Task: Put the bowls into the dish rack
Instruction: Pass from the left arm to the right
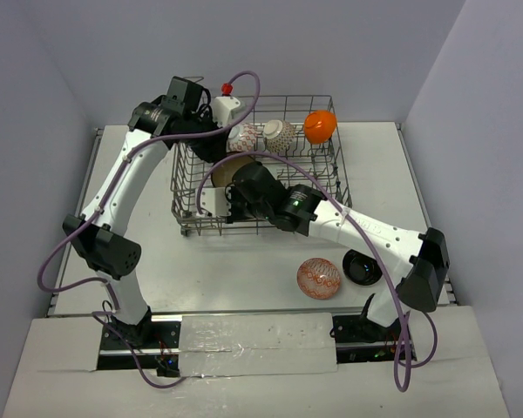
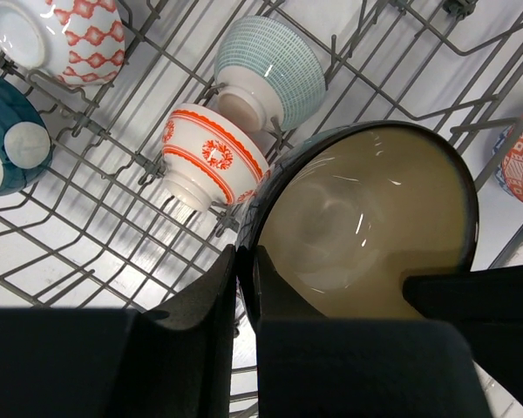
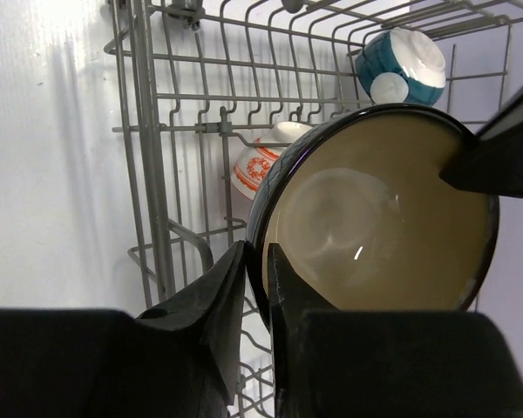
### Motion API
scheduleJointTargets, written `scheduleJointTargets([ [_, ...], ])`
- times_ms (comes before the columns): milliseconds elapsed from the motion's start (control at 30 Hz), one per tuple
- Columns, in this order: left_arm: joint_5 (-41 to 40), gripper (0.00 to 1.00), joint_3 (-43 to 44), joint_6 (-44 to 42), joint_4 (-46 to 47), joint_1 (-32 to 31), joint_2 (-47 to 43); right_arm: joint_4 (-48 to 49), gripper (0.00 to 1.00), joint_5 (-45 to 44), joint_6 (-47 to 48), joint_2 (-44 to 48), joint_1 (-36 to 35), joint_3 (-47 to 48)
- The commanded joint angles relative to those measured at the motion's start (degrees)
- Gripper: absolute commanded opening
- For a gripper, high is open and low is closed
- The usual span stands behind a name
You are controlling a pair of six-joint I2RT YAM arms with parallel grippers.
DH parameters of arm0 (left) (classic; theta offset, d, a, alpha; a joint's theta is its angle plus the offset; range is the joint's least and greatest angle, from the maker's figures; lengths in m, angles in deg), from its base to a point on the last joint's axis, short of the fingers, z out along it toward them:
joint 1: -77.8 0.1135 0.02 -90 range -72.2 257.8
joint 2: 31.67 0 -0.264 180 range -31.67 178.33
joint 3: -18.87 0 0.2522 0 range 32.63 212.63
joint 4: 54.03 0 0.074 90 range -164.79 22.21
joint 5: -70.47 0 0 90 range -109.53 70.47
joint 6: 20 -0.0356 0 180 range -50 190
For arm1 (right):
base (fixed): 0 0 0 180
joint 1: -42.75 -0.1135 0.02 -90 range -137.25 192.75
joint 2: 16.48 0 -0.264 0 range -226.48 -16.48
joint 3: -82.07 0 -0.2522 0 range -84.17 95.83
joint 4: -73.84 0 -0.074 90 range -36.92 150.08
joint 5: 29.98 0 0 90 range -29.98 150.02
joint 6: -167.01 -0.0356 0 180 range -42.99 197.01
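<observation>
Left tool (image 2: 247,266), right tool (image 3: 257,261) both clamped tan bowl (image 2: 366,218) over rack (image 3: 145,174); several bowls (image 2: 213,157) racked; two bowls (image 1: 319,278) sat on bench (image 1: 244,261).

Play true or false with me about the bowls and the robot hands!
1. Two bowls sit on the table outside the dish rack. True: the red-patterned bowl and the black bowl.
2. The left gripper is open and empty. False: it pinches the rim of the tan bowl.
3. The orange bowl sits at the rack's far right corner. True.
4. The tan bowl lies on the table. False: it is held up over the rack, and the right gripper is at its rim too.
</observation>
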Motion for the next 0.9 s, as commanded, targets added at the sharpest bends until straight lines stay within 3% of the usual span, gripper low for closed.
scheduleJointTargets([
  [0,0.9,0.00,0.8,0.4,3.5,-0.2,-4.4,1.4,0.19,-0.7,-0.7,0.2,-0.4,1.0],
  [333,-0.5,0.00,-1.8,0.5,5.3,-0.1,-4.8,2.5,0.00,-1.3,-0.8,0.8,-0.3,-0.6],
  [867,-3.6,0.00,-8.8,0.9,15.2,-0.1,-3.2,3.0,0.00,-2.4,-1.1,-1.7,2.1,2.8],
])
